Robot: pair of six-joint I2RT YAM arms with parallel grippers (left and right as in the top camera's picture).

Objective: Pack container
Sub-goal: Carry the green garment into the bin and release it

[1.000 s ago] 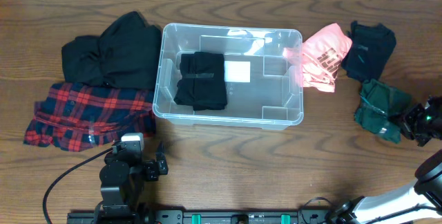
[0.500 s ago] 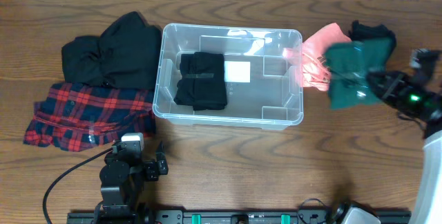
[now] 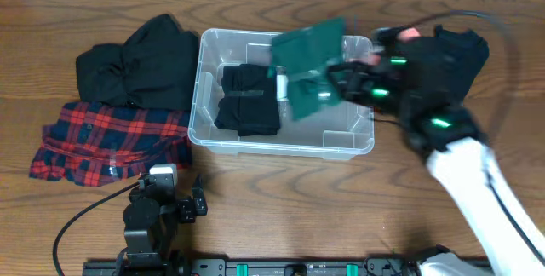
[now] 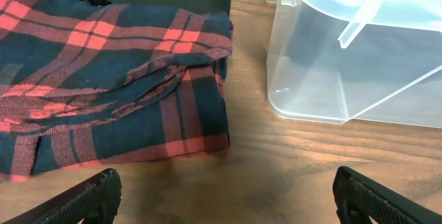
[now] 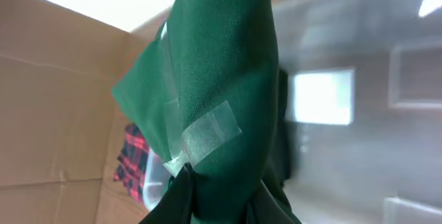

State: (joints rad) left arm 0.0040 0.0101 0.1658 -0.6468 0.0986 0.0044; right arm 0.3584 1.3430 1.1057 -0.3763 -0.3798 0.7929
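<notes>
The clear plastic container (image 3: 345, 144) stands mid-table with a folded black garment (image 3: 249, 99) in its left part; its corner shows in the left wrist view (image 4: 345, 51). My right gripper (image 3: 334, 82) is shut on a folded green garment (image 3: 308, 65), bound with clear tape, and holds it above the container's middle. The green garment hangs in the middle of the right wrist view (image 5: 221, 79); the fingertips show at the bottom edge. My left gripper (image 4: 221, 200) is open and empty, low over the bare table in front of the container's left corner.
A red-and-navy plaid shirt (image 3: 106, 140) and a black garment pile (image 3: 140, 67) lie left of the container. The plaid shirt also shows in the left wrist view (image 4: 103, 92). A dark garment (image 3: 456, 54) and a bit of a pink one (image 3: 410, 34) lie at the right, partly behind my arm.
My right gripper has carried the green garment from the table's right side leftward to above the container. The left arm has not moved.
</notes>
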